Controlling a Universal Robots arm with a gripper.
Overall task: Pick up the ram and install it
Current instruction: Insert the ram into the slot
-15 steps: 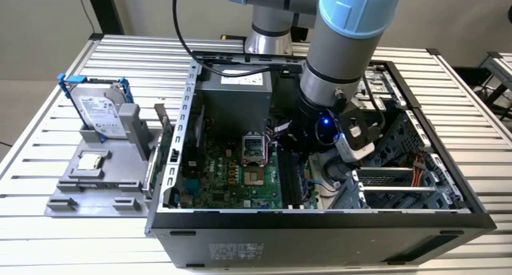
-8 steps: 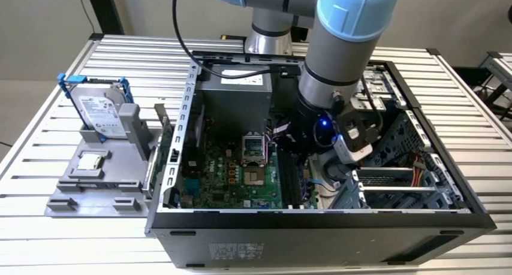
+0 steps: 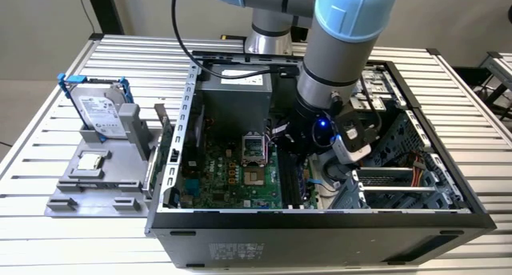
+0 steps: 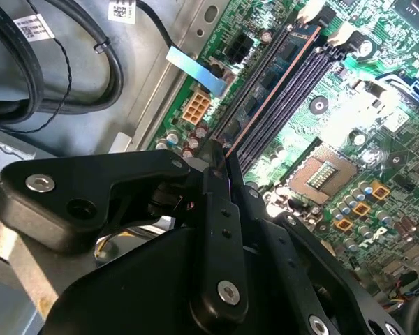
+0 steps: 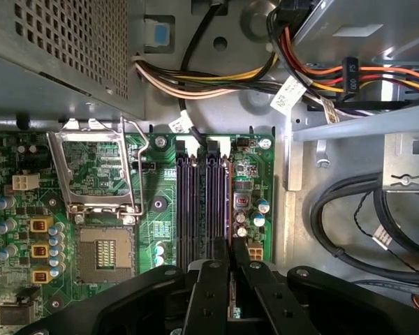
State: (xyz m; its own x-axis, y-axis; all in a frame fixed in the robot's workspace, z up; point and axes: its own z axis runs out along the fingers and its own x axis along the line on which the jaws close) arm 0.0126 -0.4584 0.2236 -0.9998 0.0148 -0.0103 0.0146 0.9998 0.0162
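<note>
**RAM held edge-on over the memory slots**

Here the gripper (image 4: 227, 209) is lowered into the open computer case (image 3: 320, 218), and its jaws are clamped together on the ram (image 4: 265, 105), seen in the second wrist view as a thin stick running from the centre toward the upper right of the frame. The stick is held edge-down along the outermost of the memory slots (image 5: 204, 202), apparently so that it lines up with the slot; whether it is seated cannot be told. In the first wrist view the open CPU socket (image 5: 106, 252) is seen at lower left. On the desk (image 3: 448, 251), a hard drive (image 3: 100, 110) stands in a grey holder at the exterior view's left.
</note>
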